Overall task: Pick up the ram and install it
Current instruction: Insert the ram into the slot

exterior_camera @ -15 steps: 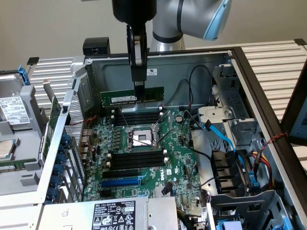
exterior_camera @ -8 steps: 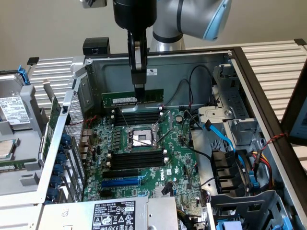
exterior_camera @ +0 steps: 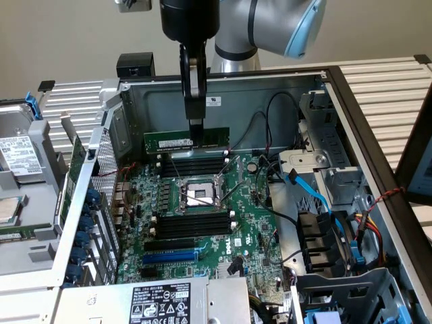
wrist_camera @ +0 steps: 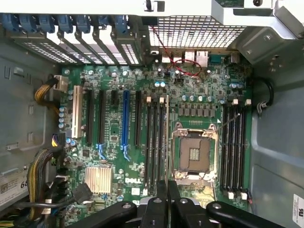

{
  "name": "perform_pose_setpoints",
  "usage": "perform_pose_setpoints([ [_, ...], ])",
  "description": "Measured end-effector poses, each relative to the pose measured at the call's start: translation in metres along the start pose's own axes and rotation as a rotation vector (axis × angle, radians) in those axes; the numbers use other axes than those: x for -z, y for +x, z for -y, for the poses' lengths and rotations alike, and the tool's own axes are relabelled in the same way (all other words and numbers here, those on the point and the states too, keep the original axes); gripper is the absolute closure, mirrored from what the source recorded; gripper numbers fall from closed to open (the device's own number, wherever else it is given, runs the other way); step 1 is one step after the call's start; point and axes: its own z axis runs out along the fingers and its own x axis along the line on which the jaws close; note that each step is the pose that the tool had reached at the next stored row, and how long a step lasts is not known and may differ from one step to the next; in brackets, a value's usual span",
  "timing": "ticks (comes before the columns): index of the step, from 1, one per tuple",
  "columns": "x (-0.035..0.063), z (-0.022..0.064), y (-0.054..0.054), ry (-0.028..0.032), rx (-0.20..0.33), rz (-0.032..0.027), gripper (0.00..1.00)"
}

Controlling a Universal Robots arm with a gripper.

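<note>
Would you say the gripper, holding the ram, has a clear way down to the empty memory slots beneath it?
Probably yes. The gripper holds the ram just above the empty memory slots; nothing lies between, and the black cables hang off to the exterior view's right.

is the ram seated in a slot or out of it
Out. The ram hangs level and on edge, clamped between the fingers, above the empty black memory slots, not pressed into one.
</note>
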Motion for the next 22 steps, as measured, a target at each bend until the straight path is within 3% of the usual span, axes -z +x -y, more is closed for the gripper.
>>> perform_pose_setpoints([
  [12,-0.0207,-0.0020,0.003,0.0101,-0.002,0.0023,0.87],
  [18,-0.0262,-0.0020,0.006,0.0099,-0.008,0.0207,0.87],
  [22,-0.0282,-0.0019,0.009,0.0100,-0.008,0.0212,0.87],
])
